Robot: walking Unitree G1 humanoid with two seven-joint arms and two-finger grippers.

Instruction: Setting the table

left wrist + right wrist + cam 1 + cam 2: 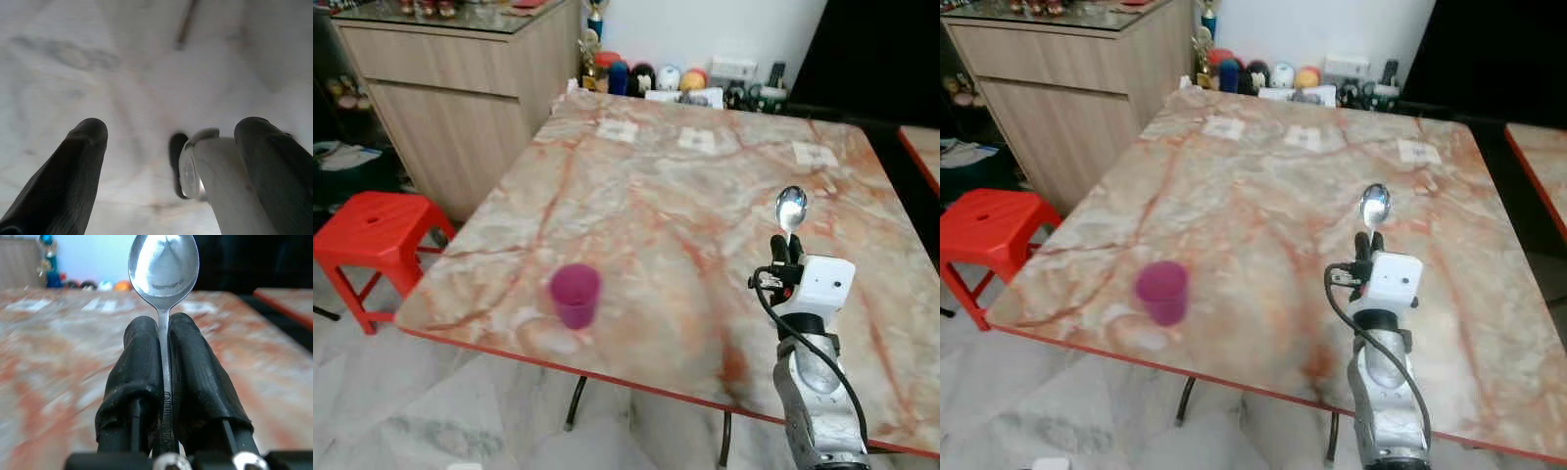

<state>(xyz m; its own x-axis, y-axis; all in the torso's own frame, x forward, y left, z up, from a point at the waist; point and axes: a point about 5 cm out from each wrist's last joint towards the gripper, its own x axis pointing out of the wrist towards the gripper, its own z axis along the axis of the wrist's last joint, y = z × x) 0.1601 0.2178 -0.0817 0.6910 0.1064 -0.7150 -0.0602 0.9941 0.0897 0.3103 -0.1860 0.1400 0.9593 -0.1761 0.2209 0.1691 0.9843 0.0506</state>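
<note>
right gripper (790,247) above the marble table (646,186), fingers pressed together on the handle of a spoon (790,209), bowl upright. purple cup (575,295) on the table near its front edge. left gripper (171,161) fingers apart above the floor.

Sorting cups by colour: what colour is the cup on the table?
Magenta cup, clearest in left eye view.

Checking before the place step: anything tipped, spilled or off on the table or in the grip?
Nothing stands out. The purple cup stands upright near the marble table's front edge, no spill around it. The right gripper holds the spoon straight between its fingers, bowl pointing away from the wrist, above the table.
</note>
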